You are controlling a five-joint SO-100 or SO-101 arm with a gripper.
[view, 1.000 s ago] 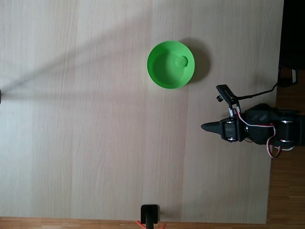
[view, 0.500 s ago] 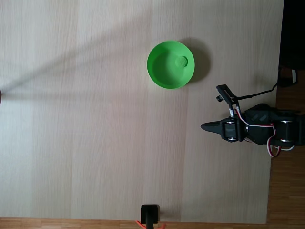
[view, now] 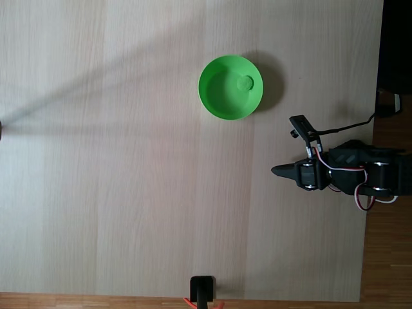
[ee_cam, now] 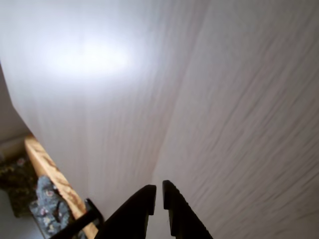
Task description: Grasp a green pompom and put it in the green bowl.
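Green pompom [view: 245,82] sits inside green bowl [view: 230,87], well up-left of the gripper [view: 277,171], jaws together and empty.

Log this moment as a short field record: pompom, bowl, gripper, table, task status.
pompom: green pompom lies inside the bowl, near its right wall in the fixed view
bowl: green bowl upright on the table, upper middle of the fixed view
gripper: gripper with fingertips nearly together, nothing between them, over bare table; in the fixed view it sits at, below and right of the bowl, apart from it
table: light wood table
task status: pompom appears already placed in the bowl
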